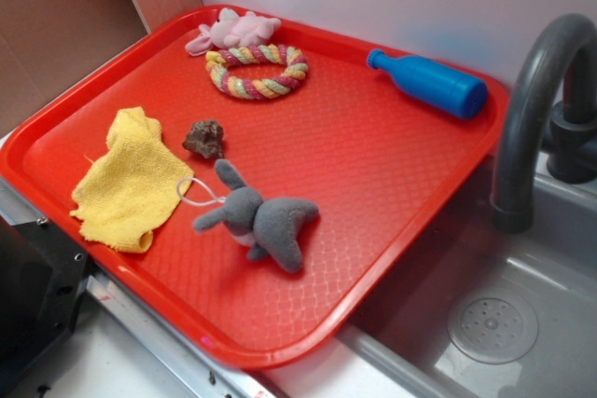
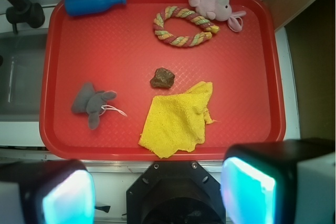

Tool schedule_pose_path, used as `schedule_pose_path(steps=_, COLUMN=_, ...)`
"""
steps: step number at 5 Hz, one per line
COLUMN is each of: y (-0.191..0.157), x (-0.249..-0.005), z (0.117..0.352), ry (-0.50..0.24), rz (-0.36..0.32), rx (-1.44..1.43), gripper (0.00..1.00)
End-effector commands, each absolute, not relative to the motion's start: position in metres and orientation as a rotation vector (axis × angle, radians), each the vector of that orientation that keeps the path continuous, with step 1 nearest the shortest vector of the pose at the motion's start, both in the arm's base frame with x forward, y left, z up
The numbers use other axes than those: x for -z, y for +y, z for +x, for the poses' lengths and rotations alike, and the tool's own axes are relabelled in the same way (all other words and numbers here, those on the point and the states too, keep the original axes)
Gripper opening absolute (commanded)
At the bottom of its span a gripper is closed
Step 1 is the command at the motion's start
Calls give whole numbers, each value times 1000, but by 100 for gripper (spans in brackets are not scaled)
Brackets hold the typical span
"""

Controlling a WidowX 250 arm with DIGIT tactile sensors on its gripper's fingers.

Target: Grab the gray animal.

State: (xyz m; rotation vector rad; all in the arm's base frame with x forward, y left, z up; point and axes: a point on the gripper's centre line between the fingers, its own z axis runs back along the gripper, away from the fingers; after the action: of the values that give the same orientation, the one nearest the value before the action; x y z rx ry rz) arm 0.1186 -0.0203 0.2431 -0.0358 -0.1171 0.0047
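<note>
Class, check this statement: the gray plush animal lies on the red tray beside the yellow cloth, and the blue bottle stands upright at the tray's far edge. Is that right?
Not quite. The blue bottle lies on its side, not upright, as the exterior view shows. The rest holds: the gray animal lies on the red tray beside the yellow cloth.
</note>
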Motion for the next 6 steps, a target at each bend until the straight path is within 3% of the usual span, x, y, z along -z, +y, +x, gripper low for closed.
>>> schedule_pose_path(steps=1, y=-20, x=-243, z=119, ry=-117, rz=-36, rx=-5, gripper=100)
schedule_pose_path(steps=3, y=-44, x=-224, z=167, ry=-157, rz=-13, rx=419, gripper=100)
schedule_pose_path(steps=4, y=-87, x=-199, z=187, ry=-108, rz=-69, rx=624, gripper=100)
schedule_pose_path(steps=5, y=-124, x=-180, z=185, ry=-59, rz=-78, rx=742, gripper=100)
schedule_pose_path(steps=6, y=-139, x=-167, z=181, ry=-30, rz=-100, rx=803, gripper=100)
